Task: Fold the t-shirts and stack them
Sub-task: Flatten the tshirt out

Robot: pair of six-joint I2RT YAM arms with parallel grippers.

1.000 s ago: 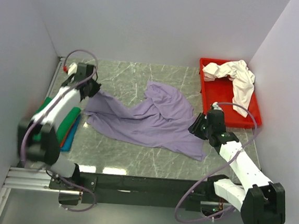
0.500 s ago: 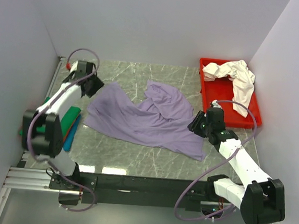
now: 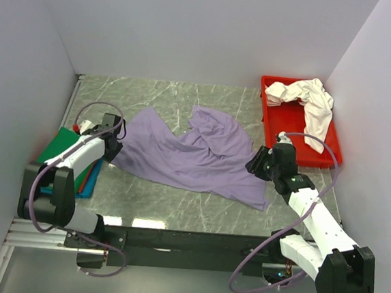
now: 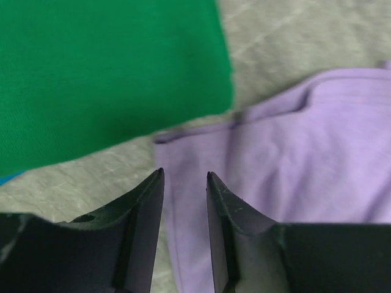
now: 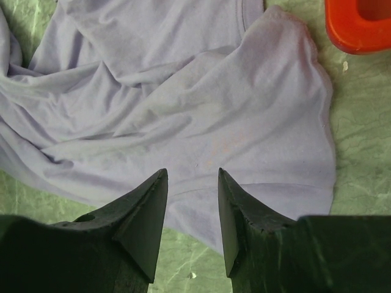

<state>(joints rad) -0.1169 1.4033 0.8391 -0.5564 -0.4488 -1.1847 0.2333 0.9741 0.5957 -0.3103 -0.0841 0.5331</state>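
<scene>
A: Where is the lavender shirt (image 3: 202, 154) found?

B: Spread loose and rumpled across the middle of the bench (image 3: 172, 96). One end is drawn toward the left edge, the other toward the near right. It is judged unfolded. A folded green shirt (image 3: 57, 148) is noted at the left edge, just beside the lavender hem. A white shirt (image 3: 309, 98) is heaped in the red tray (image 3: 290, 124) at the far right corner, part of it draped over the rim.

A: Grippers?

B: The left gripper (image 4: 184, 174) is seen low over the lavender hem corner. Its fingers are parted by a narrow gap, and nothing is pinched between them. The right gripper (image 5: 192, 172) is held over the shirt's right end with its fingers apart, and no cloth is taken.

A: How is the cloth expected to handle?

B: Light, limp and thin. No shape will be kept once it is lifted, and sag and bunching are to be expected. Some drag on the marble is likely, so creases may be pulled in if it is slid. Breakage is not a concern.

A: Where should hold be taken?

B: At the stitched hem or a corner, where the cloth is doubled and firmer. Two well-separated points, one per arm, are advised so the cloth can be tensioned flat. The rumpled centre is better avoided, as several layers could be caught at once.
</scene>
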